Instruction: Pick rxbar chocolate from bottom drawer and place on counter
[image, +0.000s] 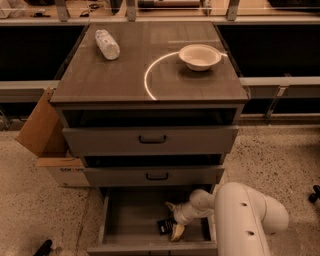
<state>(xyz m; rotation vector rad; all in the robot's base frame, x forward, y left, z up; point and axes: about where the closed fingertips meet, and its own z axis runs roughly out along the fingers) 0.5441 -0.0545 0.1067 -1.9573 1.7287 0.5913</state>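
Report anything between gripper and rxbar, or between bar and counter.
Nothing visible separates the open gripper from the rxbar chocolate in the bottom drawer. Going up, the middle drawer and top drawer jut out; the counter holds a bowl and bottle.

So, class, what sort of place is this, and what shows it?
Probably a lab or workshop, not a home: a grey drawer cabinet on a speckled hard floor, a cardboard box beside it, and a robot arm with its hand down in the open bottom drawer.
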